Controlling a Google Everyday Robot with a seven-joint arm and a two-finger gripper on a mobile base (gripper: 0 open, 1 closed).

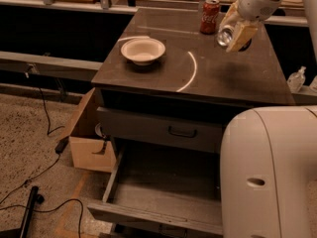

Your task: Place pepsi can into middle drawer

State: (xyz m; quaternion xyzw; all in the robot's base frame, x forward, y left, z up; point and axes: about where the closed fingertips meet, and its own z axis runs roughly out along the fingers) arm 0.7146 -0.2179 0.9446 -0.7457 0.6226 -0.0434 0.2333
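Note:
My gripper [233,31] hangs above the back right of the dark cabinet top [223,78]. It is shut on the pepsi can [225,35] and holds it tilted, clear of the surface. Only the can's shiny silver end and a bit of its dark body show; the tan fingers [241,33] hide the rest. The middle drawer [163,187] stands pulled open below, wide and dark grey with a bare floor and a low front panel [148,218]. My arm's large white body [270,172] covers the drawer's right part.
A red Coca-Cola can [209,16] stands at the back of the top, just left of my gripper. A white bowl [143,50] sits at the left. The upper drawer [182,132] is closed. A cardboard box [89,143] and cables [44,167] lie on the floor at left.

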